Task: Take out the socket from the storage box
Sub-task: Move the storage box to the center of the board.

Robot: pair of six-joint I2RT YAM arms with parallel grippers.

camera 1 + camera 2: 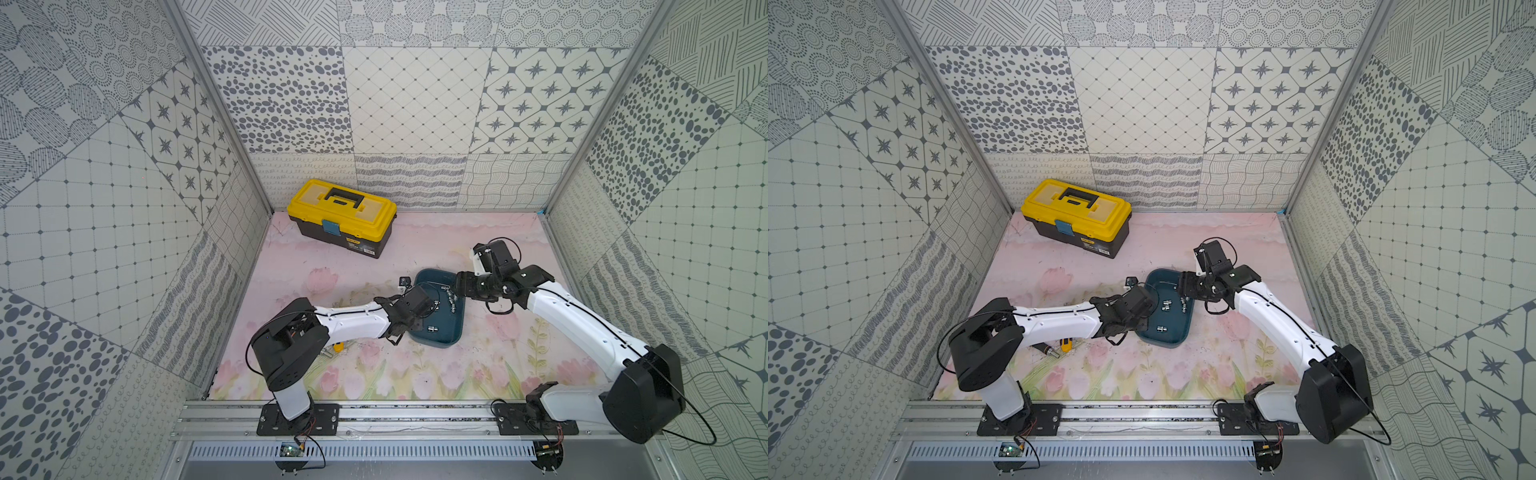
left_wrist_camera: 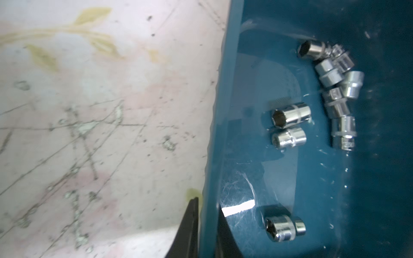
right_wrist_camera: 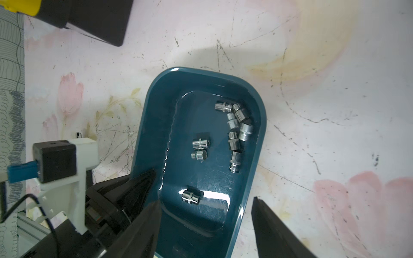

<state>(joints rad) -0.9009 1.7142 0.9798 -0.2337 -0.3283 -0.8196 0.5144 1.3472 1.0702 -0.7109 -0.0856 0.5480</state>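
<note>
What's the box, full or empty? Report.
Not empty: the box holds several sockets lying on its floor: a cluster by one wall, a pair, one alone.

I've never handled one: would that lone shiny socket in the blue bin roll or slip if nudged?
Probably rolls: the lone socket is a cylinder on its side. Likely slippery: polished chrome on the glossy floor of the storage box.

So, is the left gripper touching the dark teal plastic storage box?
Touching: left wrist view shows the left gripper clamped on the storage box wall.
</note>
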